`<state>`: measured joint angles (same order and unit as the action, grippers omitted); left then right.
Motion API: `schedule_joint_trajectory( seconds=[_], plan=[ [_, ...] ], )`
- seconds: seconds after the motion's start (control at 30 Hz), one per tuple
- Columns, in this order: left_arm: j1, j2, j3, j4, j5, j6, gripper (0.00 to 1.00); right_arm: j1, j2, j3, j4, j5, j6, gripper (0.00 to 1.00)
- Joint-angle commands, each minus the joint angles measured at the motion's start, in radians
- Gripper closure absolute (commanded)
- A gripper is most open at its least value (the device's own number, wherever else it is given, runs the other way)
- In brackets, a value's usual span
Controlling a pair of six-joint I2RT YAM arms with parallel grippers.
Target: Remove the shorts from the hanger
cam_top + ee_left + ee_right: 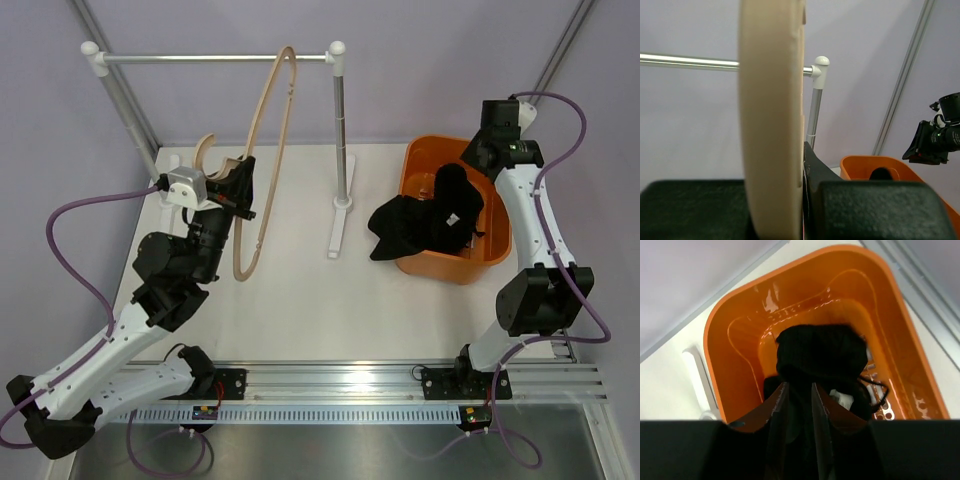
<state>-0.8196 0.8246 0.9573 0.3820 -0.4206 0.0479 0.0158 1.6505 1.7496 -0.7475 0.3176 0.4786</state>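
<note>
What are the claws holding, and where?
The left claw grips the hanger at its middle, beside the hook. The right claw is empty, above the shorts.

hanger (771, 100) blurred, cropped at top, shorts (820, 357) partly behind right gripper (799, 388)

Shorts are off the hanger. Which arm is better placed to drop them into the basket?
Right. The right tool is empty directly above the orange basket, where the shorts lie with some fabric draped over its rim. The left tool is clamped on the hanger by the rail stand.
</note>
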Motion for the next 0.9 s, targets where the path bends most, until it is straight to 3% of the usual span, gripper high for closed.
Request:
schedule_joint_trajectory(
  seconds=[0.0,0.1,0.23,0.33,0.43,0.53,0.63,0.87],
  plan=[
    [0.004,-0.016,0.003,0.029,-0.010,-0.013,1.00,0.004,-0.073,-0.041,0.056,-0.089,0.034,0.66],
    [0.004,-0.016,-0.005,0.017,-0.018,-0.029,1.00,0.007,-0.113,-0.139,0.091,-0.159,0.046,0.71],
    [0.004,-0.016,-0.003,-0.029,-0.032,-0.046,1.00,0.064,-0.171,-0.257,0.085,-0.154,0.023,0.54],
    [0.005,-0.024,-0.020,-0.040,-0.035,-0.085,1.00,0.186,-0.297,-0.349,0.105,-0.100,0.008,0.41],
    [0.005,-0.031,-0.029,-0.054,-0.029,-0.105,1.00,0.330,-0.377,-0.389,0.106,-0.085,-0.006,0.34],
    [0.005,-0.045,-0.028,-0.075,-0.023,-0.117,1.00,0.439,-0.420,-0.426,0.074,0.034,-0.014,0.30],
    [0.005,-0.059,-0.028,-0.094,-0.024,-0.125,1.00,0.466,-0.423,-0.446,0.039,0.034,0.006,0.31],
    [0.005,-0.087,-0.032,-0.118,-0.027,-0.129,1.00,0.653,-0.428,-0.555,0.008,0.086,0.113,0.30]
  ],
)
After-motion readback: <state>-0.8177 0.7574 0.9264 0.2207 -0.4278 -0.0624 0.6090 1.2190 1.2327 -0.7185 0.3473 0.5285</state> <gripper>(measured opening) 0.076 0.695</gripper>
